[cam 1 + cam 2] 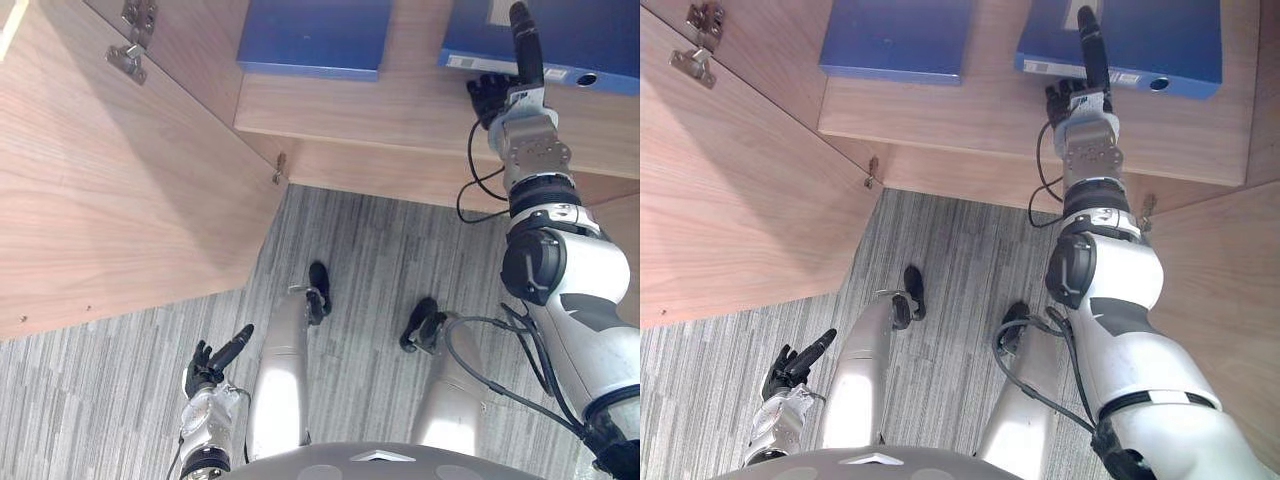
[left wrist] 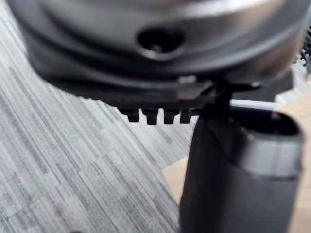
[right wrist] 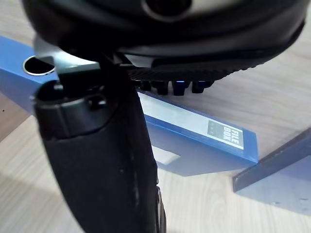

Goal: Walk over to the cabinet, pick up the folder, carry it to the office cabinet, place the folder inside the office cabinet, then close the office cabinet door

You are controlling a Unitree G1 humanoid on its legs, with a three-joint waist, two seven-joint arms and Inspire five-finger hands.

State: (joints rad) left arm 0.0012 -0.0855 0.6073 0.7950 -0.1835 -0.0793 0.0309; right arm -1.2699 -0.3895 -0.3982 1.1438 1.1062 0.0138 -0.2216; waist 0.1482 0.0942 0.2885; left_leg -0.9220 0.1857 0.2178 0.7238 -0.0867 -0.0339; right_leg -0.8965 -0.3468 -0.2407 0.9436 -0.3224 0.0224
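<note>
A blue folder (image 1: 590,30) lies flat on the wooden shelf (image 1: 400,110) of the open office cabinet, its labelled spine (image 3: 194,141) facing me. My right hand (image 1: 520,105) is at that spine: its thumb (image 1: 526,40) stretches straight over the folder's top and its fingers (image 1: 488,95) rest loosely against the spine's front. Nothing is clasped. My left hand (image 1: 205,375) hangs low at my left side above the carpet, fingers relaxed and empty.
A second blue folder (image 1: 315,35) lies further left on the same shelf. The left cabinet door (image 1: 120,180) stands swung wide open, with a metal hinge (image 1: 135,40) on its inner face. The right door (image 1: 1220,280) is open beside my right arm. Grey striped carpet (image 1: 370,250) lies below.
</note>
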